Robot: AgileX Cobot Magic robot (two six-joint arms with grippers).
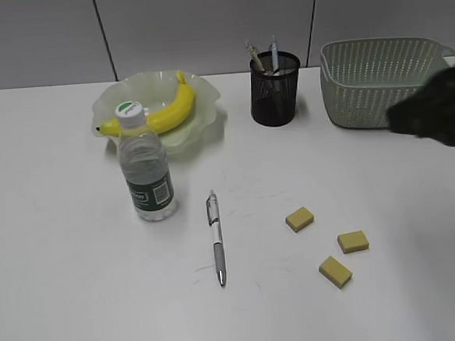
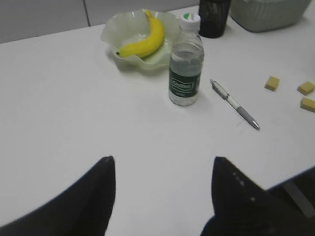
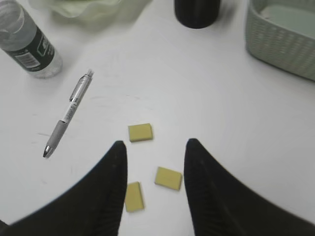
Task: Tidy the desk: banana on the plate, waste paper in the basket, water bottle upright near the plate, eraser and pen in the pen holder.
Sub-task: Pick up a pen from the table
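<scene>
The banana [image 1: 168, 108] lies in the pale green plate [image 1: 204, 117] at the back left of the white desk [image 1: 77, 251]. The water bottle [image 1: 146, 172] stands upright in front of the plate. A pen [image 1: 216, 238] lies on the desk at centre. Three yellow erasers [image 1: 300, 218] [image 1: 353, 241] [image 1: 336, 271] lie to its right. The black pen holder [image 1: 275, 89] holds pens. The basket [image 1: 381, 78] is at the back right. My right gripper [image 3: 155, 145] is open in front of the basket. My left gripper [image 2: 162, 160] is open over bare desk. No waste paper shows.
In the exterior view the right arm [image 1: 434, 109] is a dark blur in front of the basket. The left wrist view shows the desk's near edge [image 2: 290, 177] at the lower right. A grey panelled wall stands behind the desk.
</scene>
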